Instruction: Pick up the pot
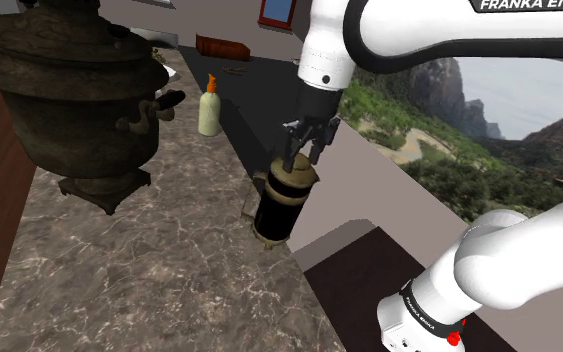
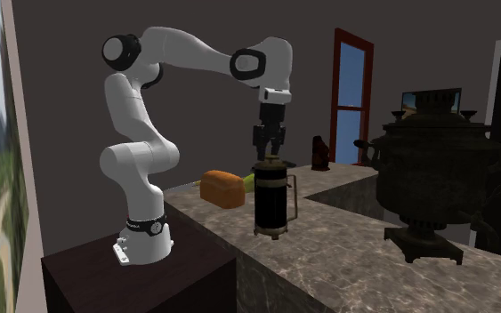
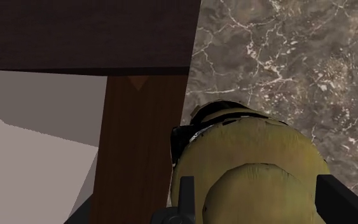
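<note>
1. Here we are at the marbled bench, and the pot, a black cylinder with a brass-coloured lid, stands upright on it, right at the edge nearest the arm.
2. The white arm reaches over from its stand and hangs straight down over the pot, with the jaws at its very top.
3. Jaws are apart! In the wrist view the two black fingers straddle the rounded knob on the lid, one on each side. Whether they touch it, I cannot tell.
4. In the second exterior view the pot's base sits flat on the bench.
5. In the shoulder view, at the pot's ten o'clock, a big dark urn stands well apart from it.
6. At eleven o'clock in that same view there is a pale bottle with an orange cap, upright near the bench's edge.
7. In the second exterior view a brown loaf lies at the pot's ten o'clock, near it but not touching.
</note>
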